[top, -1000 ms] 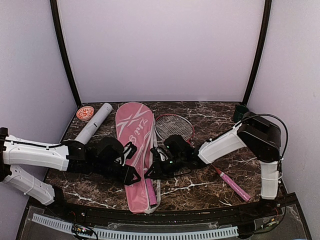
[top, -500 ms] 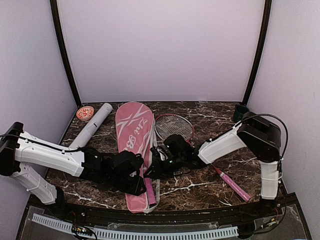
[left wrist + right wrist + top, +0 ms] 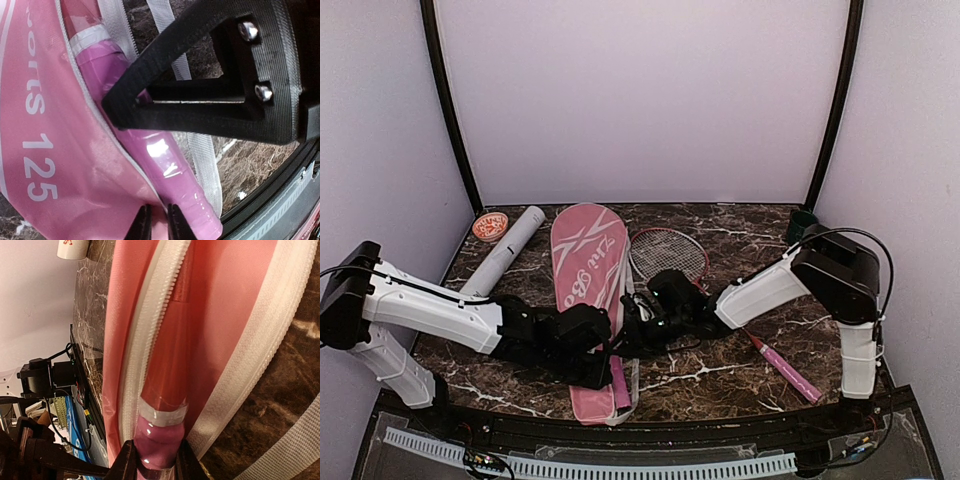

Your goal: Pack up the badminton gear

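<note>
Pink racket-shaped bag (image 3: 582, 262) lying lengthwise at centre, zip open, 1 racket's pink handle (image 3: 620, 378) showing at its lower end, second racket (image 3: 667, 253) flat at right, white tube (image 3: 508, 247) upper left

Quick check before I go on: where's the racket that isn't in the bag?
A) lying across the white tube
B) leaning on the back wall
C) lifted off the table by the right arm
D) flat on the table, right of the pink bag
D: the loose racket lies flat on the table, its head beside the right edge of the pink bag and its pink handle pointing toward the near right corner.
</note>
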You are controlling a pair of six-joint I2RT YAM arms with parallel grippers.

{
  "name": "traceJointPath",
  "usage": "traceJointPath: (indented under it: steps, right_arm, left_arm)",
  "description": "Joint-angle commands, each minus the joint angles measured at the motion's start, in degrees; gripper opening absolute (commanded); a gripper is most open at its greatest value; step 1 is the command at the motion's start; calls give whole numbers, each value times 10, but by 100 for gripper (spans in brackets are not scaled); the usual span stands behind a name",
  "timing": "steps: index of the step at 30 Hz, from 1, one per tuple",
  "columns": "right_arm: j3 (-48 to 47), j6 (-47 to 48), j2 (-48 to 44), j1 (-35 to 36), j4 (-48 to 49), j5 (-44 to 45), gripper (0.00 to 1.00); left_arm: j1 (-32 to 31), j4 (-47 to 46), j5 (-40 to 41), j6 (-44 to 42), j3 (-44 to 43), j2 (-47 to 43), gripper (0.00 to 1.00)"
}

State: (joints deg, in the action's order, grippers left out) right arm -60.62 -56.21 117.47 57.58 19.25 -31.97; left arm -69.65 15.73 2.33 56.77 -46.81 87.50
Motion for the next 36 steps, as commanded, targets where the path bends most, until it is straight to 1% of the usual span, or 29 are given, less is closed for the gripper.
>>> traceJointPath:
  steps: [1,3,7,16,22,25,26,28,30,33,36]
  right_arm:
    - [-2,8,4,0,56,1,0]
    - [-2,8,5,0,56,1,0]
    - [-1,9,5,0,55,1,0]
    - [-10,20,16,-5,29,12,0]
    - [-18,10,11,-5,38,4,0]
    - [-23,14,0,-5,29,7,0]
    - [-23,18,-1,-5,24,11,0]
    - [-27,23,1,-5,10,12,0]
    - [-25,21,5,-5,11,10,0]
    - [-25,18,11,-5,15,6,0]
    - [-27,17,16,-5,16,2,0]
  left_arm:
    - [-1,-3,12,10,0,-8,7]
    - [-1,-1,16,11,4,-13,0]
    - [-1,2,18,8,9,-27,0]
    - [-1,-19,10,-32,20,-85,0]
    - [-1,-78,-25,-51,28,-69,0]
    - [-1,-51,-11,-39,23,-61,0]
    - [-1,-31,2,-34,20,-64,2]
    - [-1,35,34,-9,5,-66,19]
    - [-1,75,47,13,-3,-64,30]
    - [-1,81,55,42,10,-64,38]
    - [2,76,80,45,13,-64,44]
